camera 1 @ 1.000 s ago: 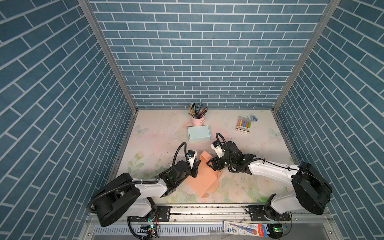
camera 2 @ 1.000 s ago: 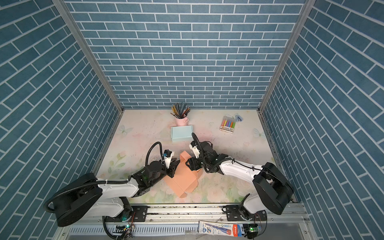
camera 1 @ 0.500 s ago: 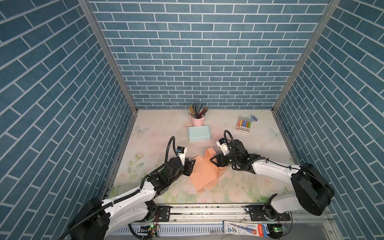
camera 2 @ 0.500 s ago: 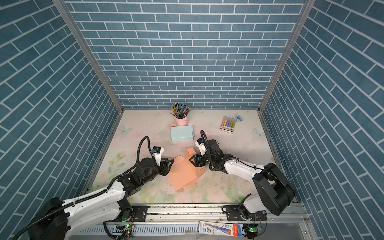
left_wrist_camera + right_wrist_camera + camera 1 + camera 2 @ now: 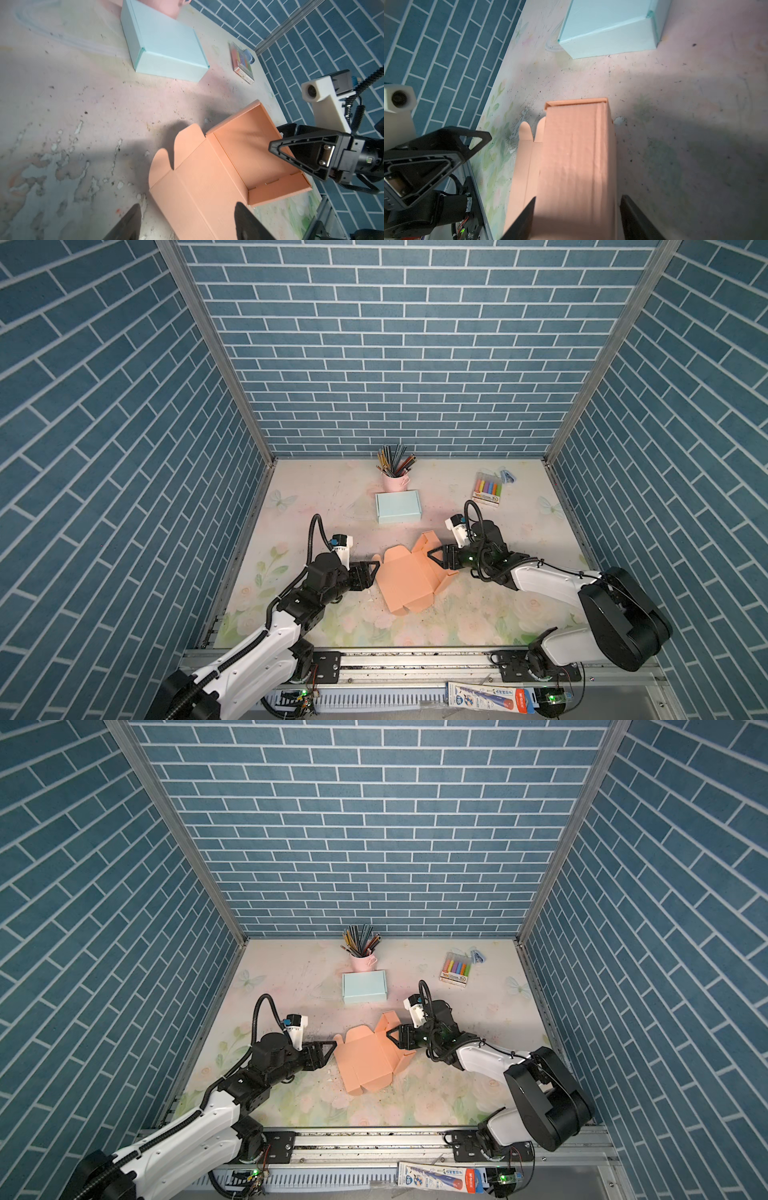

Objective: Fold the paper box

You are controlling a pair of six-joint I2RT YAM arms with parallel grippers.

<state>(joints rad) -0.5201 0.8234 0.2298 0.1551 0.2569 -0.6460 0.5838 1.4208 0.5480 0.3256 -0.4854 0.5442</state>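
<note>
Left gripper (image 5: 187, 207) opened | paper box (image 5: 409, 585) lid now flat | right gripper (image 5: 577, 198) straddles wall

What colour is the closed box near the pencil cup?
The closed box is a plain pale blue-green. It shows best in the left wrist view.

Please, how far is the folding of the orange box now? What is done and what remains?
Done: the box has its tray walls standing. In hand: the right gripper straddles one tray wall, grip unclear; the left gripper is open at the lid's tabbed edge. Left: the lid lies flat, so it probably must be swung over and tucked in.
</note>
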